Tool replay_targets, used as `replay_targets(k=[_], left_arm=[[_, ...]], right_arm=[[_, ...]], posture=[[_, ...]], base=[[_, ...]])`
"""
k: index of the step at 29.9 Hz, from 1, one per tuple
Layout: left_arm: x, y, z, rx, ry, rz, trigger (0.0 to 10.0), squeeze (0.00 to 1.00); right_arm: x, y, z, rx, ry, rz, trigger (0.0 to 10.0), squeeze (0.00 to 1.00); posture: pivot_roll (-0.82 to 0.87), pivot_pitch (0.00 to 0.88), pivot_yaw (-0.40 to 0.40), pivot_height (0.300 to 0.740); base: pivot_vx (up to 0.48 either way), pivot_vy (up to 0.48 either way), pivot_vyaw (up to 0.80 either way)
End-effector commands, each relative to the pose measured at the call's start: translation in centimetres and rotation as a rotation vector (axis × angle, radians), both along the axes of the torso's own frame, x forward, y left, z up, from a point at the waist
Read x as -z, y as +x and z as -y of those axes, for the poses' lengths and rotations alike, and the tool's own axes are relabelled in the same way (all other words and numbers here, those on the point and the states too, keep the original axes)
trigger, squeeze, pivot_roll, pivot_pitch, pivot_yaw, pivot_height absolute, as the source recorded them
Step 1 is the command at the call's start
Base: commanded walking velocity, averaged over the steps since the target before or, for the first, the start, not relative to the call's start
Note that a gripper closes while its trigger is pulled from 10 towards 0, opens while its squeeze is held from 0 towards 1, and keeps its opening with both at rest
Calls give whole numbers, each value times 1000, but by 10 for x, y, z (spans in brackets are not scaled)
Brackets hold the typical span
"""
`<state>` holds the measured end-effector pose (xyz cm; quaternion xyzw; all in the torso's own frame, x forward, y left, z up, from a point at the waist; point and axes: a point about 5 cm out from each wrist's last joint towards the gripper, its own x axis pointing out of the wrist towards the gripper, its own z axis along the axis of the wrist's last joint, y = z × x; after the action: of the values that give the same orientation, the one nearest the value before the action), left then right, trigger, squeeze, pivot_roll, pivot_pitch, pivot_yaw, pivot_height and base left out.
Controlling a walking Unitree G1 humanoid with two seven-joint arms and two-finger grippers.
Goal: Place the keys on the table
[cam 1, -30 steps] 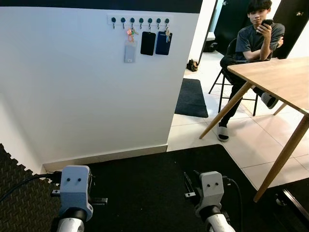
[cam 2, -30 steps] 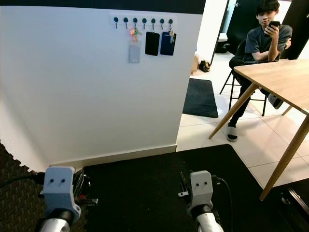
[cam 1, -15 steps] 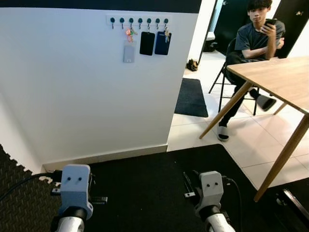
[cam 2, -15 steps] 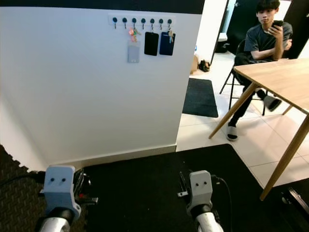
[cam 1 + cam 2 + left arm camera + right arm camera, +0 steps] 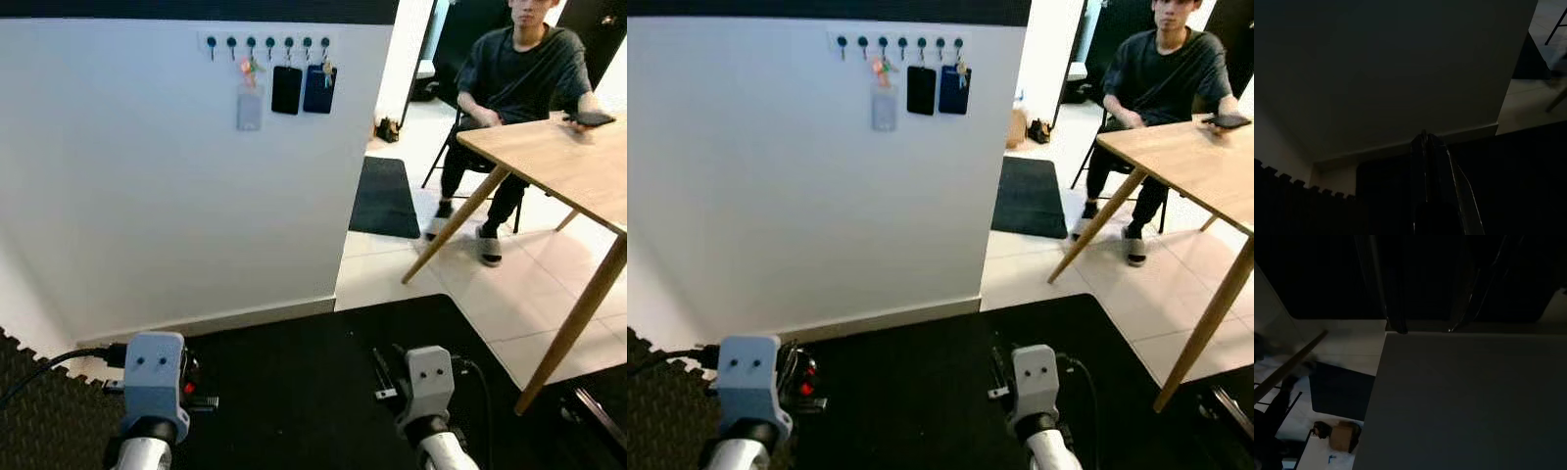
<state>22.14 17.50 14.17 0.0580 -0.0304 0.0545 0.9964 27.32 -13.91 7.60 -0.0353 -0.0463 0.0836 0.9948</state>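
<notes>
Left eye view: keys [image 5: 326, 70] hanging on hook rack [image 5: 269, 43], well beyond left gripper [image 5: 1426, 139], whose fingers are pressing together; right gripper's spread: cannot tell.

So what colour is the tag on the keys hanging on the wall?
Pink-red tag on the keys, clearest in the left eye view.

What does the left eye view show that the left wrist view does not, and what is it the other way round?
Left eye view, not the wrist view: the hook rack with the keys and hanging cards, a seated person, the wooden table with a phone on it, and the left arm and right arm held low.
Left wrist view, not the eye view: the left hand's two black fingertips clearly closed together, pointing toward the foot of the wall.
Both: the white wall, its baseboard, the black floor mat and the dark rug.
</notes>
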Motion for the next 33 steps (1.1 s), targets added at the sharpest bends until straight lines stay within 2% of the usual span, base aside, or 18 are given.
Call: replay_targets(k=[1, 22, 33], left_arm=[[2, -1, -1, 1, 10, -3, 10000, 0], [2, -1, -1, 2, 9, -2, 10000, 0], [2, 0, 0, 8, 7, 0, 10000, 0]], right_arm=[[4, -3, 1, -2, -5, -12, 10000, 0], [5, -4, 2, 0, 5, -16, 10000, 0], [5, -4, 3, 5, 14, -21, 10000, 0]], posture=[[240, 127, -62, 740], [239, 129, -61, 740], [235, 131, -59, 740]], base=[[390, 0, 0], [393, 0, 0], [392, 0, -778]])
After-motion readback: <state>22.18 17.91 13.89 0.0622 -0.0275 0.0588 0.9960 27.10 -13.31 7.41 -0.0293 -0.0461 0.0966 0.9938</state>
